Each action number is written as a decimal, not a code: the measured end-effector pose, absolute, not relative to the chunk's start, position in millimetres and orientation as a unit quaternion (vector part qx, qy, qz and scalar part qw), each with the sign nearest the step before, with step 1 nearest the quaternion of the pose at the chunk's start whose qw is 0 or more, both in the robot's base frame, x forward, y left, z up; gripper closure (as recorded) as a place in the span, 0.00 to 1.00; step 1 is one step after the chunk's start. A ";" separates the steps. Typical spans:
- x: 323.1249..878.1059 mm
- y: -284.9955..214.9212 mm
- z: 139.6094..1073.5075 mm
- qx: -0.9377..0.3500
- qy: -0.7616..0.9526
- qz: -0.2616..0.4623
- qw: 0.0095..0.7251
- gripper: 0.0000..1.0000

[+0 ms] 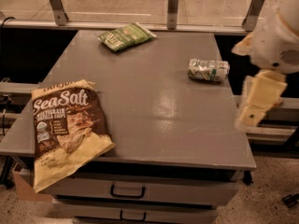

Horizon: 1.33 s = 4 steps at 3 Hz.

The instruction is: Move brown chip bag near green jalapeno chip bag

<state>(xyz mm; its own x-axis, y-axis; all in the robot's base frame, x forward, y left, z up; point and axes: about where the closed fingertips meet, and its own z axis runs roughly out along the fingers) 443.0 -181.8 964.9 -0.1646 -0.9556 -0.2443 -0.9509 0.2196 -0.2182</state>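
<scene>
the brown chip bag (65,125) lies flat on the near left corner of the grey bench (159,111), with its "sea salt" lettering facing up. its cream-yellow lower end hangs over the front edge, above the drawers (127,190). the green jalapeno chip bag (126,36) lies flat at the far edge of the bench, a little left of the middle and turned at a slant. the two bags are well apart, with a bare stretch of benchtop between them. a crushed silver-green can (209,70) lies on its side toward the far right of the bench, apart from both bags.

the robot's arm (280,36) shows at the right edge of the view, beyond the bench's right side. the cream-coloured gripper (257,104) hangs below it, just off the right edge of the bench and touching nothing. whether it is spread or closed cannot be told from this view. it is far from the brown bag, which sits on the opposite side.
</scene>
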 end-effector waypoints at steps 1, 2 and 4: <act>447.5 -99.1 951.2 -0.681 0.706 0.039 0.189 0.00; 440.6 -19.2 942.4 -0.732 0.642 0.087 0.211 0.00; 422.4 41.1 938.6 -0.760 0.598 0.128 0.219 0.00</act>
